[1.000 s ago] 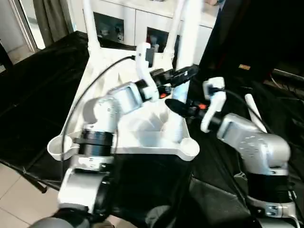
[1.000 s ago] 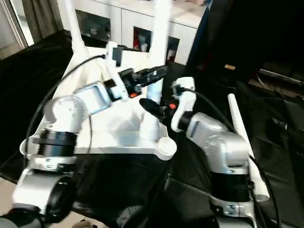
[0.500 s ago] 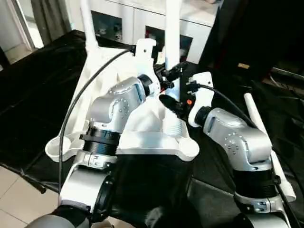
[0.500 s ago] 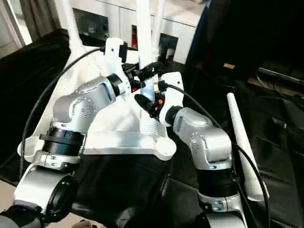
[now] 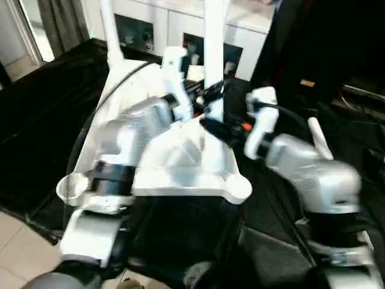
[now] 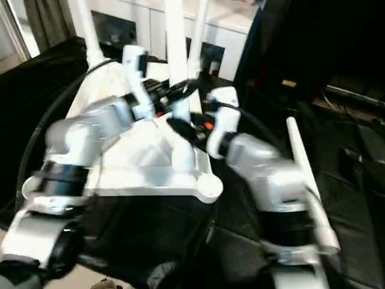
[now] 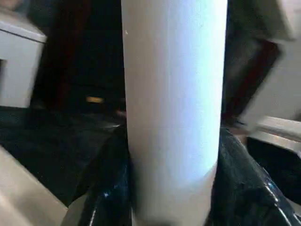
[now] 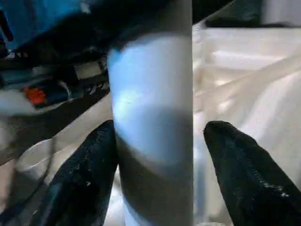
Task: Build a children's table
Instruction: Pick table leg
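Your right gripper [image 8: 155,155] jaws now gape off the upright leg [image 5: 213,54]; left gripper [image 7: 171,188] has clamped it. Leg seated in tabletop [image 5: 174,156] socket, judging.

Your two silver forearms reach forward and come together in the middle. Your left gripper [image 7: 171,207] has its two black fingers [image 7: 106,188] pressed on both sides of the upright white leg [image 7: 171,94]. Your right gripper [image 8: 157,179] is around the same leg, a little lower, with its fingers [image 8: 242,165] spread and a small gap on one side.
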### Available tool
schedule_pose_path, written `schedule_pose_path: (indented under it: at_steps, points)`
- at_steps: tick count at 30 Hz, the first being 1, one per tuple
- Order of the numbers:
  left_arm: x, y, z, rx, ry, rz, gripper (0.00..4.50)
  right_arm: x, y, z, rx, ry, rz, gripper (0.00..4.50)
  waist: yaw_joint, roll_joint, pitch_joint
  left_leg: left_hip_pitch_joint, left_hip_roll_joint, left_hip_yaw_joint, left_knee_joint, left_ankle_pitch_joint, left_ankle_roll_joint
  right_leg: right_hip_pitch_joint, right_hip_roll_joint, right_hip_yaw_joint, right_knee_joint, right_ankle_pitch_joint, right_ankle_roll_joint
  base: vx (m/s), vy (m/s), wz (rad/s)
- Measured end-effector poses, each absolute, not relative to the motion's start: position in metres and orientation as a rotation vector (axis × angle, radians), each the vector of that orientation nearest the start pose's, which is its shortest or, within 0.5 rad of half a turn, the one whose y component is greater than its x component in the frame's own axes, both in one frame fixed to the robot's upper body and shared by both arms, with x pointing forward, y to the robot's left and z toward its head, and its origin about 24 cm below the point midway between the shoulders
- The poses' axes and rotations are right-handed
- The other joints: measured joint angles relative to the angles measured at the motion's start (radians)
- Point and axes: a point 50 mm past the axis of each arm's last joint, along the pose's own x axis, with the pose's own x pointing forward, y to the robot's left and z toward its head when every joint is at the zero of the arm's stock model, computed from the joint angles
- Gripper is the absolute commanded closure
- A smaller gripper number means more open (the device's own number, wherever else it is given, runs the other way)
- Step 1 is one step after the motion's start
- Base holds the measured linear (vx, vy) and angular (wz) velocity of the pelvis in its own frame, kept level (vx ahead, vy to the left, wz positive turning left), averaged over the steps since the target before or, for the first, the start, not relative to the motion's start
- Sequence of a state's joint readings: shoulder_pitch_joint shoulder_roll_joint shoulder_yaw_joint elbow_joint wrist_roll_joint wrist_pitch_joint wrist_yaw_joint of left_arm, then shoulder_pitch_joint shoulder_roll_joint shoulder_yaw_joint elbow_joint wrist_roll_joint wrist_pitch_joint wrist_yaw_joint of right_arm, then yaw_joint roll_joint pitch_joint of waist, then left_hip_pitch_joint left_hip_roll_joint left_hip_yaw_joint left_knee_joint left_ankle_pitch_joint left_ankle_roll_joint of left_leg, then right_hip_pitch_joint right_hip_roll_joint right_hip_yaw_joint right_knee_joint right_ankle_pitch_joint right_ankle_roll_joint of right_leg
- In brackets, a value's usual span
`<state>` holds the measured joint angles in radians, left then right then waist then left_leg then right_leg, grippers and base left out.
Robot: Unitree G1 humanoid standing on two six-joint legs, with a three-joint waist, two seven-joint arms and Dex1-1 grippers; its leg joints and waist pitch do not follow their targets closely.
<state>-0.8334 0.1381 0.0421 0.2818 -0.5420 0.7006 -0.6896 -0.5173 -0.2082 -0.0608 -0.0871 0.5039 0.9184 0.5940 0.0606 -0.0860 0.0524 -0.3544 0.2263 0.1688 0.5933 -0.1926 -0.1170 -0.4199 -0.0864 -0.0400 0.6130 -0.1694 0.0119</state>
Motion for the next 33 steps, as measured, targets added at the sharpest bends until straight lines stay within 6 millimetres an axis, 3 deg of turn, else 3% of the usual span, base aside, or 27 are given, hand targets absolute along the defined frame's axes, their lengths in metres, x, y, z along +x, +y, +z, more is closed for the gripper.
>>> schedule_pose_path:
  at_steps: [4, 11, 16, 17, 18, 22, 24, 28, 32, 33]
  points:
    - [0.344, 0.082, 0.196, -0.313, 0.063, -1.155, 2.65, 0.299, -0.120, 0.138, 0.293, 0.337, 0.962, 1.52, 0.001, 0.000, 0.000, 0.001, 0.000, 0.000, 0.000, 0.000, 0.000, 0.001, 0.000, 0.000, 0.001, 0.000, -0.001, 0.000, 0.000, 0.00]
    - [0.334, 0.084, 0.202, -0.360, 0.055, -1.257, 2.66, 0.291, -0.117, 0.139, 0.283, 0.343, 1.041, 2.19, -0.001, 0.000, 0.000, 0.002, 0.000, 0.000, 0.001, 0.001, -0.001, 0.001, 0.000, 0.000, 0.002, 0.001, -0.001, 0.000, 0.000, 0.00]
    - [0.333, 0.085, 0.200, -0.360, 0.058, -1.267, 2.66, 0.290, -0.115, 0.139, 0.277, 0.348, 1.054, 2.42, -0.001, -0.001, 0.000, 0.002, 0.000, 0.000, 0.001, 0.002, -0.001, 0.001, 0.000, 0.000, 0.002, 0.001, -0.001, 0.000, 0.000, 0.00]
    - [0.333, 0.085, 0.200, -0.359, 0.056, -1.264, 2.31, 0.290, -0.115, 0.138, 0.277, 0.348, 1.054, 2.43, -0.001, -0.002, 0.001, 0.002, 0.000, 0.000, 0.001, 0.001, -0.001, 0.001, 0.000, 0.000, 0.002, 0.001, -0.001, 0.000, 0.000, 0.00]
    - [0.333, 0.084, 0.200, -0.361, 0.057, -1.258, 1.96, 0.290, -0.115, 0.138, 0.278, 0.347, 1.053, 2.44, -0.001, -0.002, 0.001, 0.002, 0.000, 0.000, 0.001, 0.001, -0.001, 0.001, 0.000, 0.000, 0.002, 0.001, -0.001, 0.000, 0.000, 0.00]
    - [0.336, 0.077, 0.199, -0.387, 0.052, -1.200, 1.87, 0.292, -0.112, 0.136, 0.286, 0.348, 1.004, 2.46, 0.002, -0.005, 0.001, 0.001, 0.000, 0.000, 0.001, 0.002, -0.001, 0.001, 0.000, 0.000, 0.002, 0.001, -0.001, 0.000, 0.000, 0.00]
    - [0.338, 0.075, 0.199, -0.376, 0.038, -1.153, 1.55, 0.294, -0.112, 0.134, 0.291, 0.350, 0.973, 2.54, 0.001, -0.005, 0.001, 0.001, 0.000, 0.000, 0.001, 0.002, -0.001, 0.001, 0.000, 0.000, 0.002, 0.001, -0.001, 0.000, 0.000, 0.00]
    - [0.347, 0.070, 0.193, -0.323, 0.052, -0.970, 1.52, 0.299, -0.107, 0.128, 0.322, 0.355, 0.895, 2.58, -0.003, -0.005, 0.000, -0.001, 0.000, 0.000, 0.001, 0.002, -0.001, 0.001, 0.000, 0.000, 0.002, 0.001, -0.001, 0.000, 0.000, 0.00]
    - [0.348, 0.066, 0.190, -0.299, 0.063, -0.921, 1.52, 0.300, -0.107, 0.127, 0.319, 0.359, 0.874, 2.60, -0.002, -0.006, 0.000, -0.002, 0.000, 0.000, 0.001, 0.002, -0.001, 0.000, 0.000, 0.000, 0.001, 0.001, 0.000, 0.000, 0.000, 0.00]
    - [0.349, 0.066, 0.190, -0.302, 0.063, -0.912, 1.70, 0.300, -0.107, 0.127, 0.318, 0.359, 0.868, 2.61, -0.002, -0.006, 0.000, -0.002, 0.000, 0.000, 0.001, 0.002, -0.001, 0.000, 0.000, 0.000, 0.001, 0.001, 0.000, 0.000, 0.000, 0.00]
